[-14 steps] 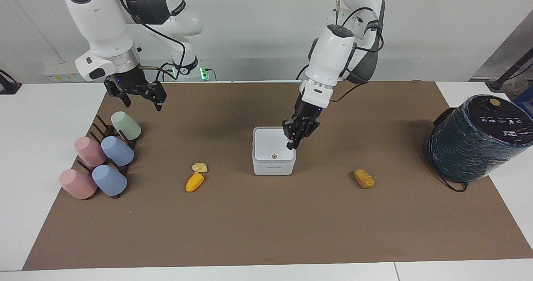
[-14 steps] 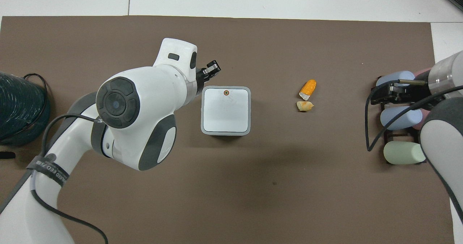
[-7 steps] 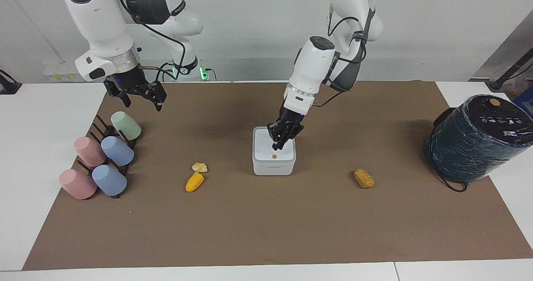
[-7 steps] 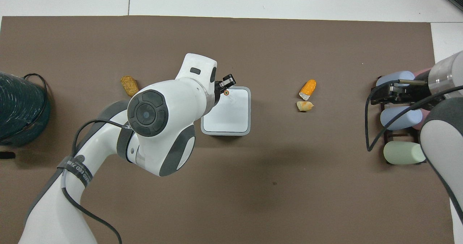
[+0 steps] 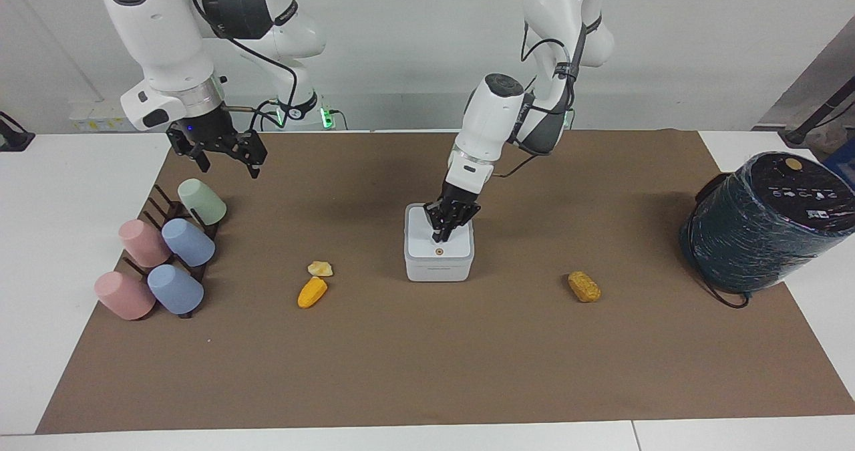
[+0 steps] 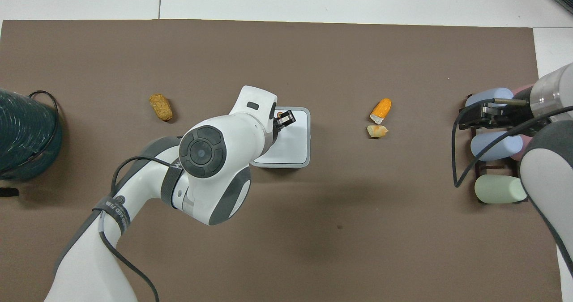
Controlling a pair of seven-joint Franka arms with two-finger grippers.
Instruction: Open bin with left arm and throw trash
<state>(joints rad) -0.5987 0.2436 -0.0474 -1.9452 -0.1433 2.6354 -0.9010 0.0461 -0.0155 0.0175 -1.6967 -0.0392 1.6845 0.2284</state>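
Here the left gripper (image 5: 442, 234), fingers drawn together, is poised over the bin (image 5: 439, 264) lid beside its orange dot (image 5: 439, 252), apparently for pressing it open; the waiting right gripper (image 5: 224, 159) is seen spread apart.

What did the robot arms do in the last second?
The left tool swung in from the edge of the bin to over its lid, coming down near the orange dot. It grabbed nothing. The lid is still shut, the three trash bits lie untouched, and the right tool waits over the cups.
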